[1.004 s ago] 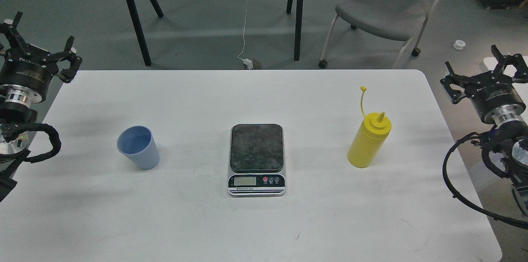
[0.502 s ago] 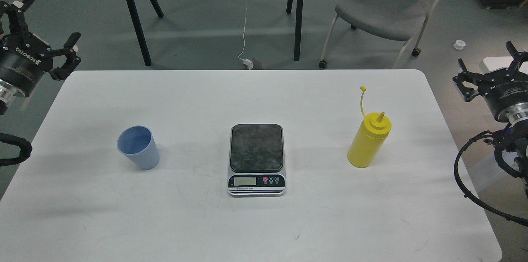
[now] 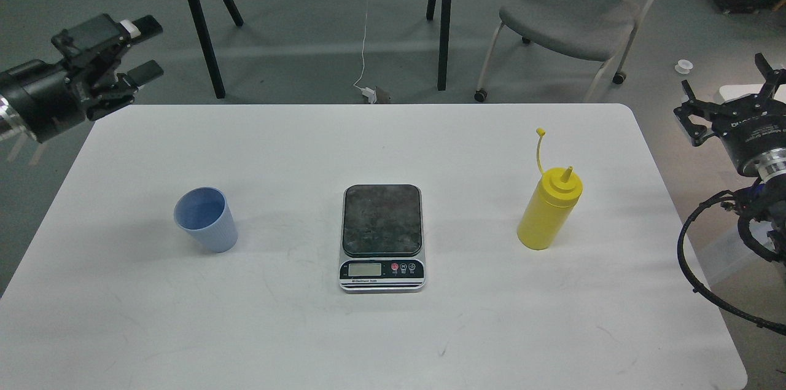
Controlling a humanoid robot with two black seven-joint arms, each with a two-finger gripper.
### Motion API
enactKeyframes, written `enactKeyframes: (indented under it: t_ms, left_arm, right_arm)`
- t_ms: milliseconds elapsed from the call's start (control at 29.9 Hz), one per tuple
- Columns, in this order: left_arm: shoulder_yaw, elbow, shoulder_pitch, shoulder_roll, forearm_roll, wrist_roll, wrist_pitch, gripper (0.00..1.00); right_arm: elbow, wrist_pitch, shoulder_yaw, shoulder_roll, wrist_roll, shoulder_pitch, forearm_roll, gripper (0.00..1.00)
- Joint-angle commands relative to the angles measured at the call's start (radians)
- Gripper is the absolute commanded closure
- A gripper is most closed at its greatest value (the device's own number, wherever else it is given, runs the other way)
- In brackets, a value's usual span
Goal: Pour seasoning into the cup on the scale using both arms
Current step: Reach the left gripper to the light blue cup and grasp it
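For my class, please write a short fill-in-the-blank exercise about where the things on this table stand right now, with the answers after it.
1. The weighing plate of the scale carries ____.
2. The blue cup stands to the ____ of the scale.
3. The yellow squeeze bottle stands ____ on the table, its cap off the nozzle.
4. The left gripper and right gripper each hold ____.

Answers: nothing; left; upright; nothing

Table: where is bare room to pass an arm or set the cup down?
Bare white table lies between blue cup and scale, between scale and yellow squeeze bottle, and along the whole near edge. Nowhere crowded; the scale's plate is bare too.
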Motion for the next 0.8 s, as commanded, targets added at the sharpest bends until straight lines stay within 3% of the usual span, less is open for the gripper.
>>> enactKeyframes:
  t_ms: [0, 201, 335, 469, 770]
  left_arm:
    - [0.003, -0.005, 0.007, -0.013, 0.296, -0.007, 0.086, 0.03]
    - [0.065, 0.001, 0.016, -0.009, 0.587, -0.007, 0.164, 0.03]
    - [0.165, 0.015, 0.015, -0.013, 0.767, 0.003, 0.302, 0.04]
    - [0.253, 0.076, 0.004, -0.051, 0.824, 0.011, 0.328, 0.07]
    - [0.280, 0.226, -0.004, -0.165, 0.962, 0.009, 0.375, 0.31]
  right_arm:
    - [0.002, 0.000, 0.025, 0.000, 0.000, -0.001, 0.000, 0.00]
    - [0.041, 0.000, 0.032, -0.020, 0.000, -0.014, 0.000, 0.00]
    - [0.048, 0.000, 0.061, -0.020, 0.002, -0.022, 0.000, 0.00]
    - [0.048, 0.000, 0.070, -0.022, 0.002, -0.028, 0.000, 0.00]
    - [0.046, 0.000, 0.091, -0.031, 0.002, -0.050, 0.002, 0.00]
